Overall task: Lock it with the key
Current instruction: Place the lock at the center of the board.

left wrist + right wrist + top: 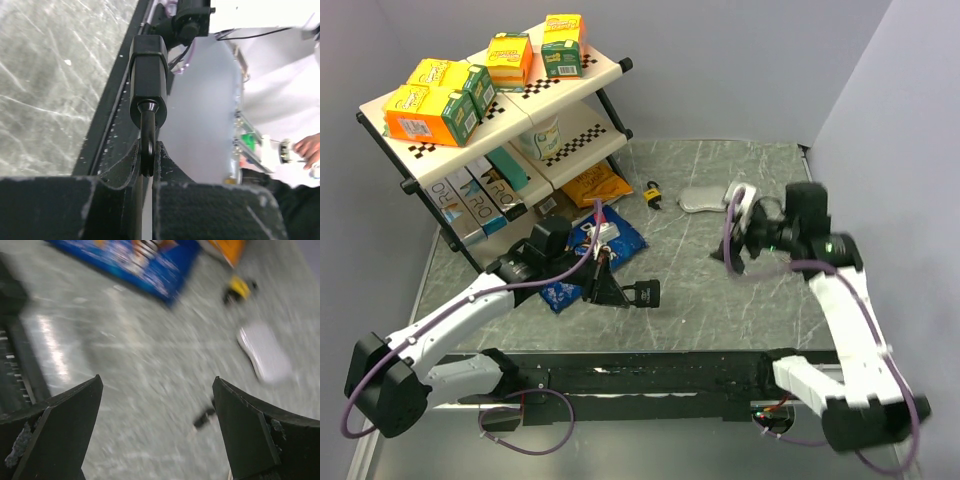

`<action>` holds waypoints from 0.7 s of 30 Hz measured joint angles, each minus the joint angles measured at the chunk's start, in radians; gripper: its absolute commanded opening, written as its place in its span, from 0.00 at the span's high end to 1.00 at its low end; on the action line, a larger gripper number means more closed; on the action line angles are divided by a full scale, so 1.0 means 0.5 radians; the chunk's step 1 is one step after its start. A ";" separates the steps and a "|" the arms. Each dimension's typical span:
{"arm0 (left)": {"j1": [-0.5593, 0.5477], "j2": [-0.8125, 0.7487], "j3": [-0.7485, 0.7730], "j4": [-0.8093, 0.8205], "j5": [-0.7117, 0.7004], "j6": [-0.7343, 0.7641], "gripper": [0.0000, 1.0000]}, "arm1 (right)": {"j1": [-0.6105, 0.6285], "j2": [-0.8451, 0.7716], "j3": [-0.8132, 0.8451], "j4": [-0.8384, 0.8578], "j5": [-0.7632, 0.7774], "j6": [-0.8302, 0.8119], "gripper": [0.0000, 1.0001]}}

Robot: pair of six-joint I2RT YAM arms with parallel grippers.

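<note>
Top view: a two-tier cream shelf rack holds yellow-green cartons. Left wrist view: the left gripper is clamped on the shackle of a black padlock. Right wrist view: the right gripper gapes wide. The tiny dark key, blurred, lies on the grey marbled bench between its fingers.

The widest free stretch of desk lies right of centre, between the blue bag and the right arm, down to the black rail at the near edge. The rack walls off the far left, with the blue bag and an orange bag at its foot. Farther back a yellow padlock and a grey pad lie apart. The black padlock, pinched in the left fingers, juts into the centre. Between the spread right fingers, only the key lies on bare desk.
</note>
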 measured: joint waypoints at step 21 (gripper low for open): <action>0.001 0.110 -0.210 0.507 0.072 -0.631 0.99 | 1.799 -0.089 -0.372 0.429 0.688 -0.043 0.03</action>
